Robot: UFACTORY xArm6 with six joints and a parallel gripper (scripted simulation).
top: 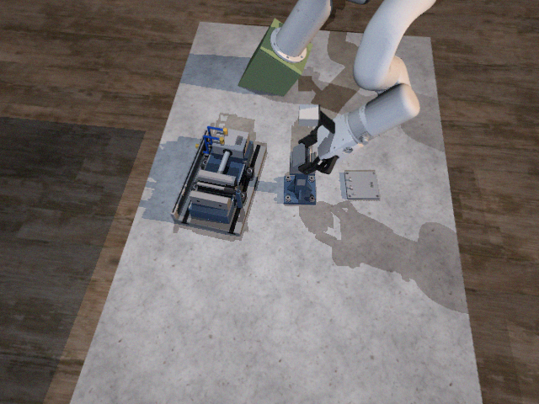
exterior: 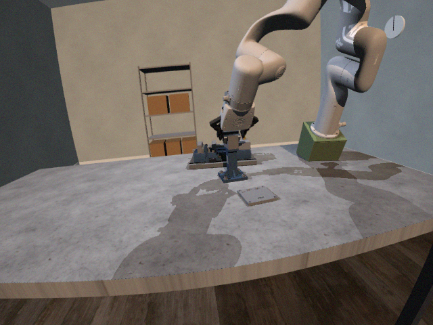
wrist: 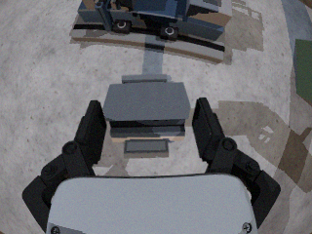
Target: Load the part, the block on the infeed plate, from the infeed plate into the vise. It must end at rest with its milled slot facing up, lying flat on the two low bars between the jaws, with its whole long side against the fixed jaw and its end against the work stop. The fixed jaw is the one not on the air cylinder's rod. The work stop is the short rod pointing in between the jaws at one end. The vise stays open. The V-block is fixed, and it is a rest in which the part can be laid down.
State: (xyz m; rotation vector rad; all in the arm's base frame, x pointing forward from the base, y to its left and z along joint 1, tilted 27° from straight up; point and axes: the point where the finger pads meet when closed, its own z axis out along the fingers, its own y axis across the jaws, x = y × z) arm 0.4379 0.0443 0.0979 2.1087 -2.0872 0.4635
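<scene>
The part (top: pixel 296 158) (exterior: pixel 232 142) (wrist: pixel 146 100), a grey block, rests on top of the blue V-block (top: pixel 299 192) (exterior: pixel 232 169), near the middle of the table. My gripper (top: pixel 312 152) (exterior: pixel 231 134) (wrist: pixel 148 111) is open, with one black finger on each side of the part and a gap at both sides. The grey infeed plate (top: pixel 361 184) (exterior: pixel 258 196) lies to the right of the V-block with nothing on it. The vise (top: pixel 217 183) (exterior: pixel 206 155) stands open to the left of the V-block. I cannot tell which way the part's slot faces.
The arm's green base block (top: pixel 269 69) (exterior: pixel 320 145) stands at the back of the table. The vise has an air cylinder with blue fittings (top: pixel 213 132) at its far end. A shelf with boxes (exterior: pixel 168 108) stands by the back wall, off the table.
</scene>
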